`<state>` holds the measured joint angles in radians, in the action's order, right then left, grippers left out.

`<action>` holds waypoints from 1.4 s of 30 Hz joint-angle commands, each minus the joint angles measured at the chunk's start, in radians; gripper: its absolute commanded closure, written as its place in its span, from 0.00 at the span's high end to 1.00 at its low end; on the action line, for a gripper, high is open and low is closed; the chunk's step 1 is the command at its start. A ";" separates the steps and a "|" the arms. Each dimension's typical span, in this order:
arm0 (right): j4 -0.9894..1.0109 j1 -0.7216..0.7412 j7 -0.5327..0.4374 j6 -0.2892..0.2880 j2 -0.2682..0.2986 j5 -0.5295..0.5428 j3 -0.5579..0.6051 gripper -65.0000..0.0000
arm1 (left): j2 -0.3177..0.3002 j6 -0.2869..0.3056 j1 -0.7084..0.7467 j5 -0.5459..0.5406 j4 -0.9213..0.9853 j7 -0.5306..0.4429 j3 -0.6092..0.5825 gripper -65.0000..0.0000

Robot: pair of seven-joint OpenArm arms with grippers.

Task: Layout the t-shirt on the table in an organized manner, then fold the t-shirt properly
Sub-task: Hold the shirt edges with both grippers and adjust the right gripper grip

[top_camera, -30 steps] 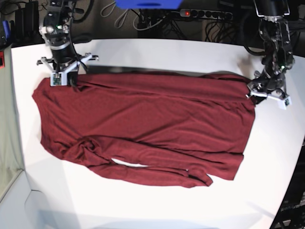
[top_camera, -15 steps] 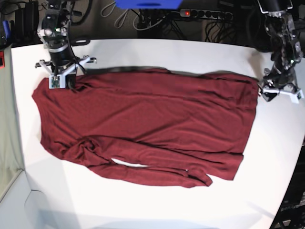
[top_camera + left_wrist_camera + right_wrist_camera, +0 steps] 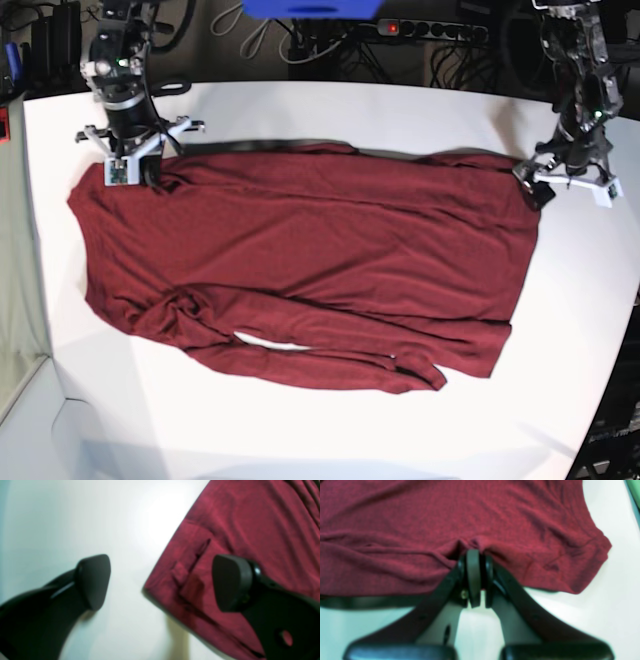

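Step in hand: layout. The t-shirt lies spread across the table, bunched at its near edge. The right gripper pinches its far hem; the left gripper stands wide, apparently empty. Next: regrip, flatten the bunching.

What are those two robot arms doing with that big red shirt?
They are spreading the t-shirt out flat on the table so it can be folded. The right gripper is pinching one edge of the cloth. The left gripper is wide open with nothing in it, hovering over a corner at the shirt's other end. The shirt is mostly flat, but one side is bunched and wrinkly.
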<state>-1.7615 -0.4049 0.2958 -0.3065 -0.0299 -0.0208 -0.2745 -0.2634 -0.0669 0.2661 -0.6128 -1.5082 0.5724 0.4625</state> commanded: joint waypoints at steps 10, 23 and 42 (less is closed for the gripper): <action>-0.018 0.005 -0.025 0.002 0.003 0.008 -0.002 0.00 | -0.023 0.002 -0.006 -0.002 -0.001 -0.018 -0.133 0.96; -0.019 0.007 -0.025 0.002 0.003 0.008 -0.002 0.00 | -0.058 0.002 -0.027 -0.002 0.108 -0.019 -0.179 0.42; -0.018 0.053 -0.023 0.002 0.008 0.008 0.013 0.17 | -0.060 0.002 -0.043 -0.003 0.119 -0.019 -0.175 0.13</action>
<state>-1.7611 -0.3595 0.3035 -0.3065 -0.0303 -0.0208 -0.2604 -0.3210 -0.0593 0.2131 -0.6067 -1.3903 0.4847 0.2920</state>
